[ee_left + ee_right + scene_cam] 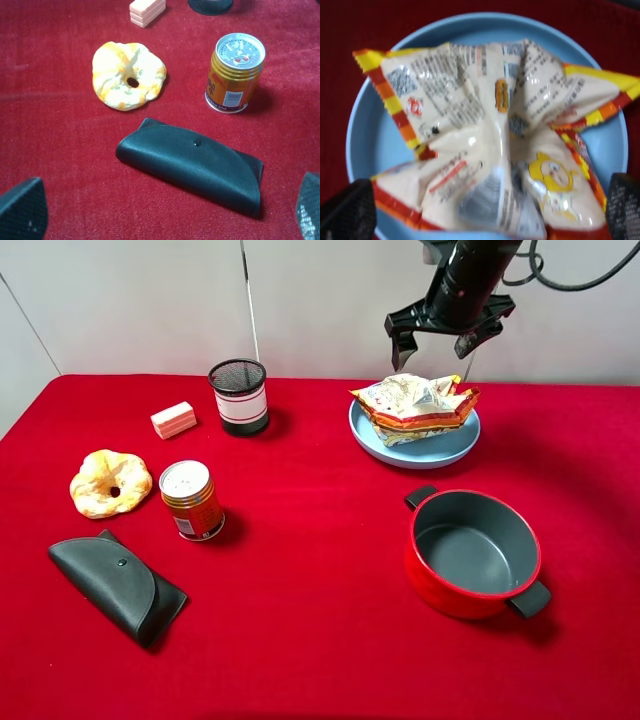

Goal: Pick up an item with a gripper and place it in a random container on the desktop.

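While the right gripper (432, 352) hangs above the far edge of the light-blue plate (440, 452), its jaws are spread wide and grip nothing. You see the snack packet (415, 402) lying crumpled in that plate, its striped corners seemingly poking past the rim. Bare red desktop (320, 570) lies between plate, red pot (440, 590) and mesh cup (239, 395). Your left gripper (165, 210), also wide and empty, hovers high and well back from the black glasses case (190, 162).

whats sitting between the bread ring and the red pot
The gold can stands between the bread ring and the red pot, near the bread; the high view shows it.
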